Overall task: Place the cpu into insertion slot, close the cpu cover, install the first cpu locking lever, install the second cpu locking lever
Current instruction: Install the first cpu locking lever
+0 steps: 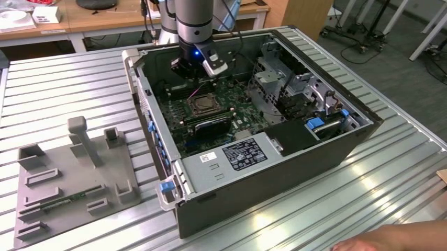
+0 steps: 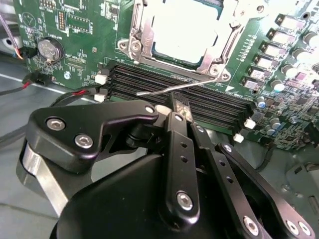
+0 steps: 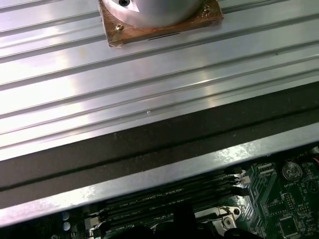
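**Two of four steps look done, levers outstanding**

I read the small square silvery-grey cpu as seated in the square metal-rimmed insertion slot. The slot sits mid-board on the green motherboard, right beside the long black memory slots. The thin silvery cpu cover frame lies flat around the chip, so placing and closing look complete to me.

Levers: one thin silvery wire locking lever lies loose across the edge of the memory slots and is not tucked under a hook. I judge it unlatched. I can't make out the other lever, so I count both lever steps as left to do.

Tool: the black linkage gripper has its jaws drawn narrow, with nothing visibly between them. Its tip is right at the loose lever, touching or just short of it; I can't tell which.

Writing: a black-and-white label sits on the bracket at the near edge of the open black computer case. Its print is too small to read, and so are the white board markings.

A person's hand rests at the near edge of the ribbed metal table.
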### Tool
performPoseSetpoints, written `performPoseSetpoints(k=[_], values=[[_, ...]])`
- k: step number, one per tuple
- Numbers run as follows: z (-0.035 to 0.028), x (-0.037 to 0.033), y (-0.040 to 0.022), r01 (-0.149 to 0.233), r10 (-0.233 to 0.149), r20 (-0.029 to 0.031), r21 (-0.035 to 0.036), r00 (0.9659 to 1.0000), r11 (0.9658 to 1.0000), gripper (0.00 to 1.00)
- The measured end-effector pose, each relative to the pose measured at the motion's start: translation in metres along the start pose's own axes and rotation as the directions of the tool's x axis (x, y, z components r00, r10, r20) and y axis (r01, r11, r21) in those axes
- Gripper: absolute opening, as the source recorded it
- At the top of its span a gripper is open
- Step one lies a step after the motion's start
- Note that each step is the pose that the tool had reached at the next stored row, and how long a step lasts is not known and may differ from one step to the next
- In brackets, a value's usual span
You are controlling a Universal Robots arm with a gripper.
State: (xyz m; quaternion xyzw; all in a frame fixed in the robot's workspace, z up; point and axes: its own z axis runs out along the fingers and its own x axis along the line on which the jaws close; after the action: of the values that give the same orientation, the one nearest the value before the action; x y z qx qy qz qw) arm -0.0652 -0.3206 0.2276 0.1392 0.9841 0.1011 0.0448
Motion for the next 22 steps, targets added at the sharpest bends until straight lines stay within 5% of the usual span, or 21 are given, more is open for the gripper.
performPoseSetpoints(k=[5,10,14,18,22], values=[[0.0002,-0.0001,0.0,-0.055,0.055,0.0101,0.0034,0.9984,0.9985,0.1],[0.0001,-0.0001,0.0,-0.067,0.067,-0.0076,-0.0062,0.9977,0.9977,0.1],[0.0001,0.0,0.0,-0.068,0.068,-0.0096,-0.0069,0.9977,0.9977,0.1],[-0.0001,-0.0004,-0.001,-0.074,0.073,-0.0289,-0.0353,0.9969,0.9966,0.1],[-0.0002,-0.0012,-0.0018,-0.078,0.077,-0.0352,-0.0483,0.9964,0.9958,0.1]])
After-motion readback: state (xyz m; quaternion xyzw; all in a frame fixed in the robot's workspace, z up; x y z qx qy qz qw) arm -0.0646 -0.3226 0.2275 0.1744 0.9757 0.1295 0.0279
